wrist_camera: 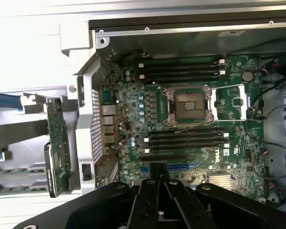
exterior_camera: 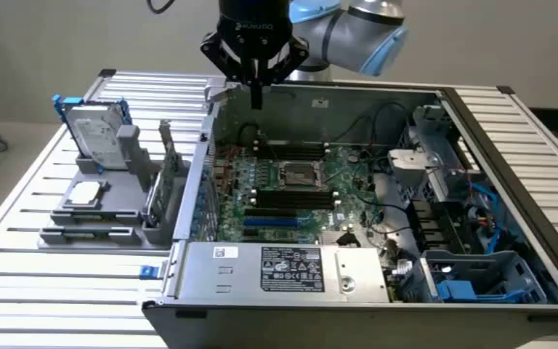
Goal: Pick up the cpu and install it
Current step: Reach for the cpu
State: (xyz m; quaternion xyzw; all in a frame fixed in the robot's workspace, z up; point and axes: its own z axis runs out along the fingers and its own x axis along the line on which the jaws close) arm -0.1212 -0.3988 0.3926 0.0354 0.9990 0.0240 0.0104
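The room is bright, with soft, even light that seems to come from above. In the exterior view the table (exterior_camera: 27,240) looks pale and a bit shiny. The inside of the computer case (exterior_camera: 357,102) is darker, with deep shade toward the exterior view's right. In the wrist view the table is washed out to plain white, the green board (wrist_camera: 190,119) is well lit, and the gripper (wrist_camera: 158,168) is just a black shape.

The arm (exterior_camera: 362,29) reaches in at the exterior view's top; its gripper (exterior_camera: 256,98) points down, jaws pressed together, seemingly empty.
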